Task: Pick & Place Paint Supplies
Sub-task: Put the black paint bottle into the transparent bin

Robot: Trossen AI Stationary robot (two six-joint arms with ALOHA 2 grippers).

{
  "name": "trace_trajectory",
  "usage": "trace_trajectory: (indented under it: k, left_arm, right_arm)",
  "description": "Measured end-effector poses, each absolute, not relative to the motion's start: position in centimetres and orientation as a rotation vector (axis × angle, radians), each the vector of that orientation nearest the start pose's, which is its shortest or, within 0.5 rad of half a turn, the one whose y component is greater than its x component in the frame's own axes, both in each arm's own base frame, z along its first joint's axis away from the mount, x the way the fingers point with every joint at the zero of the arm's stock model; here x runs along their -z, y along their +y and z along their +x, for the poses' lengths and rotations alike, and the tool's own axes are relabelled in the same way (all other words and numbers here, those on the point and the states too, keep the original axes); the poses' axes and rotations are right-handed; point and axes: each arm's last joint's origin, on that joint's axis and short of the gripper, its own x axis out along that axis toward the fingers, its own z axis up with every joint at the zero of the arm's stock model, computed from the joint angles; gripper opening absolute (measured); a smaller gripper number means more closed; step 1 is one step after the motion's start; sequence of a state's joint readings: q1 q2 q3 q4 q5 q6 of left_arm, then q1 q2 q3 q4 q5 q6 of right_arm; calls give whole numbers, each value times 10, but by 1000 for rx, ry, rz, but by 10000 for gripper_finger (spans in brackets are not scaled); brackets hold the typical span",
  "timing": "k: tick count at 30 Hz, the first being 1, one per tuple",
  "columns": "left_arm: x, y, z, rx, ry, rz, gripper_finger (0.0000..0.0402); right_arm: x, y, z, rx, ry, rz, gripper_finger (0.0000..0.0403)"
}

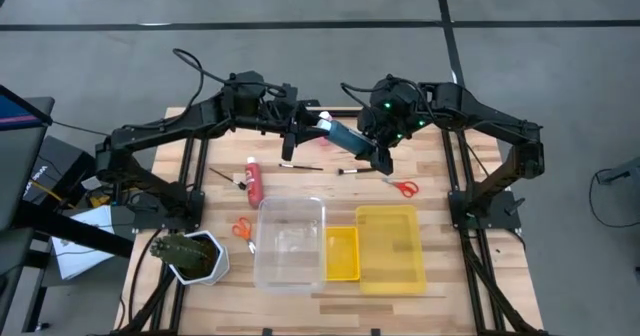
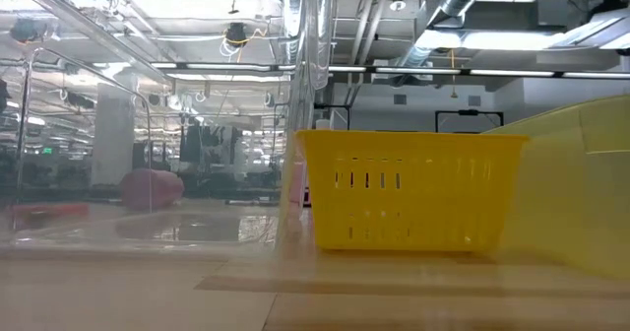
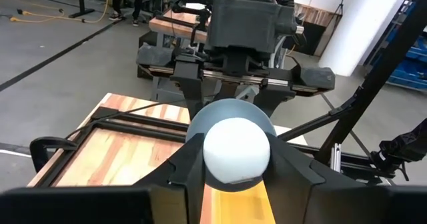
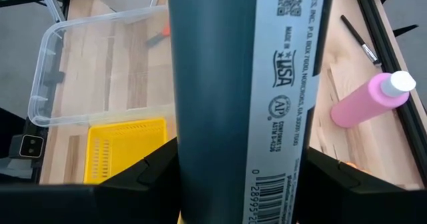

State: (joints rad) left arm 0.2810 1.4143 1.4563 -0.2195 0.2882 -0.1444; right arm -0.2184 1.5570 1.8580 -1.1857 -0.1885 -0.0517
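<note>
two blk arms, green leds

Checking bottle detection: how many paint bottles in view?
2. Dark blue bottle in the air between the left gripper and right gripper; pink bottle on the table. Others may be hidden.
</note>
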Motion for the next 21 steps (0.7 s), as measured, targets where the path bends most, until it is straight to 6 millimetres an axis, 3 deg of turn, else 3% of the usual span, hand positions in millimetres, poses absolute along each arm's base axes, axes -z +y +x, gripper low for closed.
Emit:
trace_trajectory:
  k: [13, 21]
  left_arm:
    - [-414, 82, 304, -3, 198, -223, 113]
    - [-409, 83, 290, -1, 319, -242, 113]
  right_arm:
    - [-430, -63, 292, 39, 773, 176, 252]
    - [-455, -71, 269, 102, 630, 213, 261]
